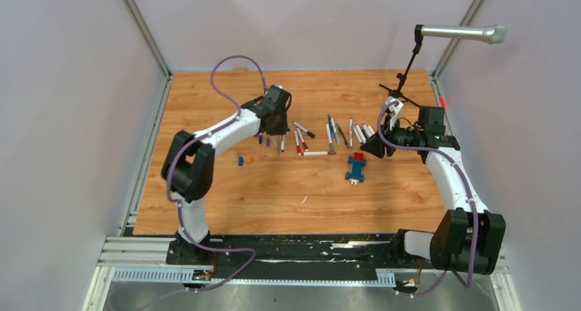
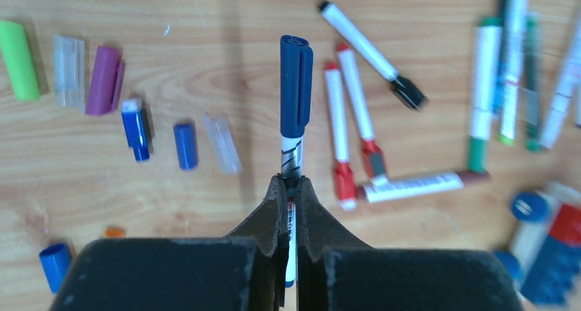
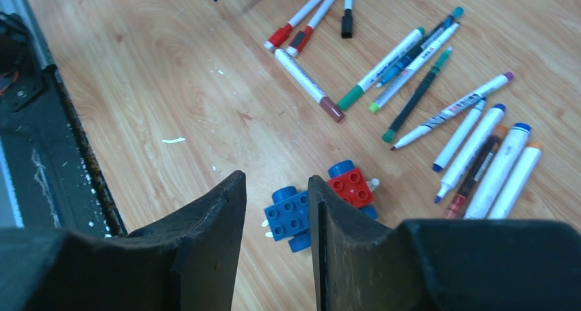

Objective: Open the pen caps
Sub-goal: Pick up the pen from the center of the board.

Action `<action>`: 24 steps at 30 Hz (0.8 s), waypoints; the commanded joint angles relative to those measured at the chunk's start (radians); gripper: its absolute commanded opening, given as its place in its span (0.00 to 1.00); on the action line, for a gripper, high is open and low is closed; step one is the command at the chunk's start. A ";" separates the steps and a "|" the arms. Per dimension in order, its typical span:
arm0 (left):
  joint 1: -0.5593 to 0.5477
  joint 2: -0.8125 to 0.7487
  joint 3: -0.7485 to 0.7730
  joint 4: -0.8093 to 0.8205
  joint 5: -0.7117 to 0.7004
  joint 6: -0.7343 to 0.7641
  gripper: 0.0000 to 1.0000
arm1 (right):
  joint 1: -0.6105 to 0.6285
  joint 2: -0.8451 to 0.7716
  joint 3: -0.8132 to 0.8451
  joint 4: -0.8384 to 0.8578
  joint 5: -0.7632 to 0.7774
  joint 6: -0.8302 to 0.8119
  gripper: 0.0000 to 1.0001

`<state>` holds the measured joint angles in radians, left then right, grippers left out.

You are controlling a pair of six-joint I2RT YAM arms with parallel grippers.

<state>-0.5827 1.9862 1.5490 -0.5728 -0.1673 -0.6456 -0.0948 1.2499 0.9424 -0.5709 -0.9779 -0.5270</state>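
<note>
My left gripper (image 2: pixel 289 182) is shut on a white pen's barrel (image 2: pixel 290 157); its dark blue cap (image 2: pixel 296 85) is still on and points away from me. Loose caps lie to its left: green (image 2: pixel 18 59), purple (image 2: pixel 104 80), blue (image 2: pixel 185 145), another blue (image 2: pixel 55 264), and an orange bit (image 2: pixel 114 232). In the top view the left gripper (image 1: pixel 276 122) is over the pens' left end. My right gripper (image 3: pixel 276 179) is open and empty, hovering above the blue-and-red block (image 3: pixel 293 214); it is right of the pens in the top view (image 1: pixel 373 145).
Red and black capped pens (image 2: pixel 346 105) lie right of the held pen. Several more pens (image 3: pixel 473 143) lie fanned out near the right gripper. Clear plastic sleeves (image 2: pixel 68 70) lie among the caps. A microphone stand (image 1: pixel 409 61) stands at the back right. The black rail (image 3: pixel 41 153) borders the board.
</note>
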 commanded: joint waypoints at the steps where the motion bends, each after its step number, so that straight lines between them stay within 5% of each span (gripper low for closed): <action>1: -0.003 -0.274 -0.213 0.295 0.127 0.032 0.00 | -0.004 -0.047 -0.027 -0.003 -0.175 -0.048 0.41; 10: -0.003 -0.694 -0.801 1.035 0.503 -0.146 0.00 | 0.048 -0.114 -0.077 0.121 -0.376 0.148 0.54; 16: -0.032 -0.921 -1.031 1.290 0.456 -0.267 0.00 | 0.156 -0.099 0.024 -0.049 -0.405 0.148 0.54; 21: -0.087 -1.021 -1.119 1.394 0.365 -0.316 0.00 | 0.247 -0.143 -0.104 0.275 -0.375 0.439 0.55; 24: -0.139 -1.031 -1.125 1.424 0.334 -0.301 0.00 | 0.247 -0.184 -0.157 0.340 -0.361 0.470 0.59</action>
<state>-0.6701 0.9733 0.4297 0.7006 0.2302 -0.9222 0.1444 1.1263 0.8444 -0.4156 -1.3186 -0.2031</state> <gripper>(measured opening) 0.018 0.571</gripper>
